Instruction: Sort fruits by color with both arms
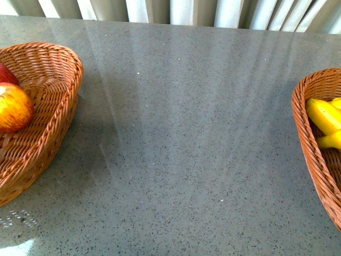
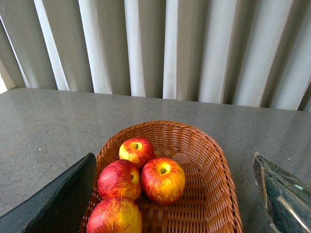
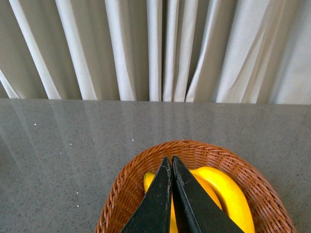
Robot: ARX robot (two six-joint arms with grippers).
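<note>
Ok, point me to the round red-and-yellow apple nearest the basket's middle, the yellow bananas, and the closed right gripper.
round red-and-yellow apple [image 2: 163,180]: left wrist view, on its top near the stem.
yellow bananas [image 3: 228,194]: right wrist view, on the upper curve.
right gripper [image 3: 171,162]: right wrist view, at the closed fingertips.

Woven wicker baskets [image 1: 58,114], perhaps stone table [image 1: 181,133]

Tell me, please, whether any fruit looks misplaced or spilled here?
Nothing stands out: four apples sit inside the left basket, the bananas lie in the right basket, and no fruit shows on the table.
</note>
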